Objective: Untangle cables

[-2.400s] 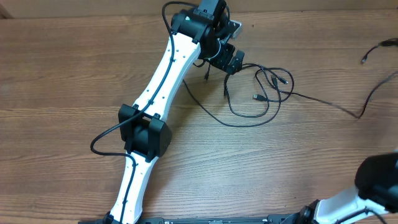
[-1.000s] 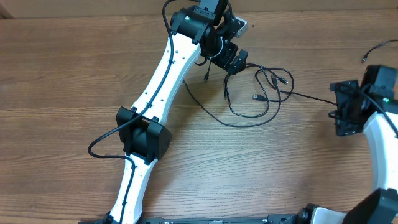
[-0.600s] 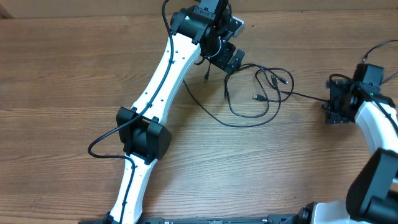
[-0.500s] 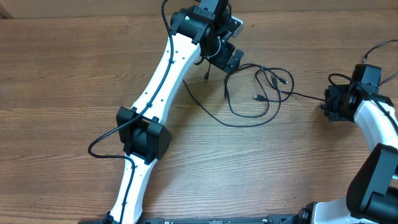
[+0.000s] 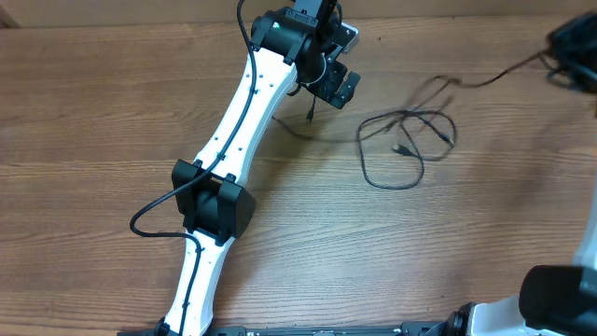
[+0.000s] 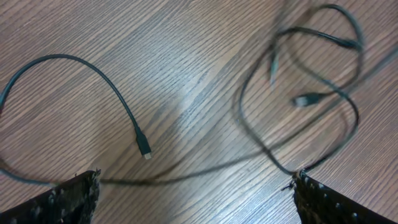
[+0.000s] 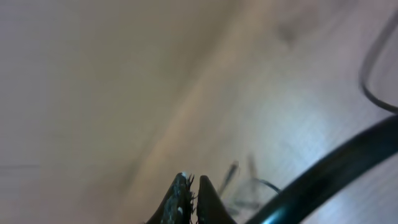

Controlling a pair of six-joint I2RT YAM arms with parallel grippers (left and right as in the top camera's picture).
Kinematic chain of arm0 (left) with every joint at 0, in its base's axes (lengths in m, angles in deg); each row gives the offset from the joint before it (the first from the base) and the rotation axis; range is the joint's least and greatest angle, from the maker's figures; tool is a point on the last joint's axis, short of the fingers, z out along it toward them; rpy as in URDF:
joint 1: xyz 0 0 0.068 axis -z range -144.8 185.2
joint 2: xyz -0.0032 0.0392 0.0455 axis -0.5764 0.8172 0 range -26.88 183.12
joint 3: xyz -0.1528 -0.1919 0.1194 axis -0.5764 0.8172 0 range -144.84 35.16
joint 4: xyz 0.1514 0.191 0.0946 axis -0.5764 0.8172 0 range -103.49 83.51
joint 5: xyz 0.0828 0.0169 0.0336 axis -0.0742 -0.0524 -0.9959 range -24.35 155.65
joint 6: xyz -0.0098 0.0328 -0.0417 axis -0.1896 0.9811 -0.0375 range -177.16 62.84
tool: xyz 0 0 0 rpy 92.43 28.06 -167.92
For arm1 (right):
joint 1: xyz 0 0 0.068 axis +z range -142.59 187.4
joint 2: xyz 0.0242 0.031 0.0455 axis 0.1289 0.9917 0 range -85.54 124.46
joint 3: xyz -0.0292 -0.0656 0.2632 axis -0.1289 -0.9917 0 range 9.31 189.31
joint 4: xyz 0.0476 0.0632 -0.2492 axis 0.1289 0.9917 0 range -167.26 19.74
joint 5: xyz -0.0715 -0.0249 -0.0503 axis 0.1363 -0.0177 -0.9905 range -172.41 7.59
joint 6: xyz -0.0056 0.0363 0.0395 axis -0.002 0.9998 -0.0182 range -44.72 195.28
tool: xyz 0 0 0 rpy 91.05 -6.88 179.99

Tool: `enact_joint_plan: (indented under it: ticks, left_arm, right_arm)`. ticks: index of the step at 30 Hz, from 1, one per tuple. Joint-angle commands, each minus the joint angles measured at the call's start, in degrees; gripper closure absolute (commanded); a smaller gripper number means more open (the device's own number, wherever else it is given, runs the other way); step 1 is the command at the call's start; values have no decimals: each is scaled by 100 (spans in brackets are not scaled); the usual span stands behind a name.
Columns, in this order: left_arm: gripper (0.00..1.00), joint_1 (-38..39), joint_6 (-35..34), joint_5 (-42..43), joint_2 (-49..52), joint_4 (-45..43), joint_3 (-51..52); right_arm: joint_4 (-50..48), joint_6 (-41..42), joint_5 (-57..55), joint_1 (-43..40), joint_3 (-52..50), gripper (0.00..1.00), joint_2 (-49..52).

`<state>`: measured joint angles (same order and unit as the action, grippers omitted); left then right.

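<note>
The thin black cables lie in a loose tangle of loops on the wooden table, right of centre. One strand runs in a slack curve from the tangle up to my right gripper, which is blurred at the far right corner. In the right wrist view its jaws are shut, and the strand between them is too thin to see. My left gripper is at the top centre, left of the tangle. In the left wrist view it is wide open and empty above a blurred strand. A plug end and the loops lie ahead.
The left arm stretches diagonally across the table from the bottom edge. Part of the right arm's base shows at the bottom right. A thick black arm wire crosses the right wrist view.
My right gripper has swept from mid-right up to the far right corner, dragging a cable. The tangle has shifted right and stretched out. My left gripper has hardly moved.
</note>
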<state>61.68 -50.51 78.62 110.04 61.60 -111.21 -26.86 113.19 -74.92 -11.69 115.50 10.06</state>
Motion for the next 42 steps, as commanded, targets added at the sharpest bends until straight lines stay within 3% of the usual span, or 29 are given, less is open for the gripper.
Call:
enact_joint_plan:
  ticks: [1, 9, 21, 33, 38, 42]
  left_arm:
    - [0, -26, 96, 15, -260, -11, -92]
    - [0, -24, 37, 17, -260, -13, -92]
    - [1, -26, 37, 17, -260, -35, -92]
    - [0, -24, -46, 17, -260, -37, -92]
    - [0, -24, -46, 17, -260, -92, -92]
    - [0, -24, -46, 17, -260, -264, -92]
  right_arm:
    - [153, -544, -57, -15, 1128, 96, -184]
    - [289, -813, -98, -15, 2269, 96, -190]
    - [116, -1294, -732, -15, 2332, 96, -334]
    - [179, -1803, -3381, -326, 2330, 96, -321]
    - [85, -1943, -2951, -999, 2323, 96, -142]
    - [-363, -2352, -1753, -1370, 2321, 96, 254]
